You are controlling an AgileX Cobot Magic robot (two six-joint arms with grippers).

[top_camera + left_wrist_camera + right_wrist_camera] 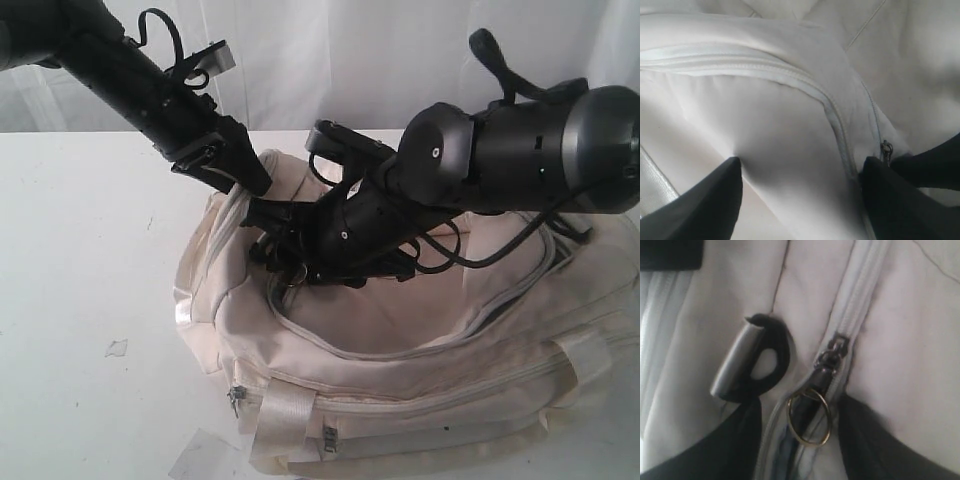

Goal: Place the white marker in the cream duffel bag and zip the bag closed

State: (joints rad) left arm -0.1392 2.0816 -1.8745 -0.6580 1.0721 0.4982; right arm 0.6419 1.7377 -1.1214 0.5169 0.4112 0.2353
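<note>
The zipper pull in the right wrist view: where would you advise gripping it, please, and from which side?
I'd take the metal ring hanging from the slider: it sticks out past the slider on the cream duffel bag. Come from the ring's end, along the zipper line, as the right gripper sits, one finger either side.

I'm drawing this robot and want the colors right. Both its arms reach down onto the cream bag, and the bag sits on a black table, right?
Not quite. The table is white, not black, as the exterior view shows. The rest is right: the left arm and the right arm both reach down onto the cream duffel bag, which sits on that table.
</note>
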